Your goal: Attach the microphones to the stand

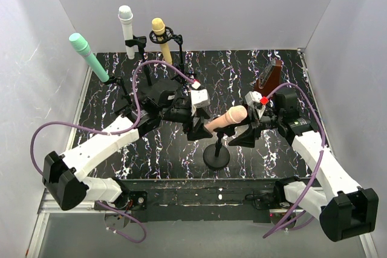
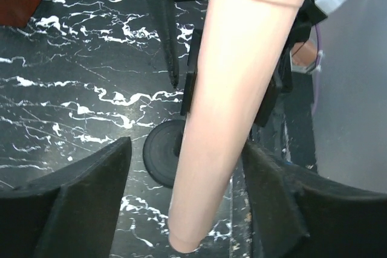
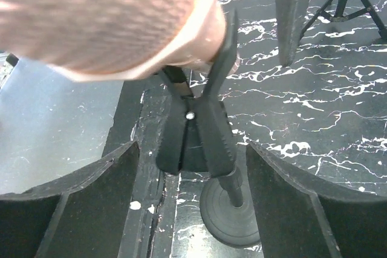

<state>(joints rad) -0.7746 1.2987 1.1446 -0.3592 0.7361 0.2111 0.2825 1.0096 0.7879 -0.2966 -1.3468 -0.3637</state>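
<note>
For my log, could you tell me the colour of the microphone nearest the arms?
The microphone is peach-pink, clearest in the left wrist view.

Lab test booth, plain white walls [image 1: 199,4], marbled black tabletop [image 1: 242,77]

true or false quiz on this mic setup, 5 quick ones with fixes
1. The green microphone, white microphone and yellow microphone are all up on stands at the back. True.
2. The pink microphone lies flat on the table. False: it rests in the clip of a stand, off the table.
3. That stand has a tripod base. False: its base is a round disc.
4. The left fingers are clamped on the pink microphone. False: they stand apart on either side of it, with gaps showing.
5. A brown metronome sits near the far right corner. True.
</note>
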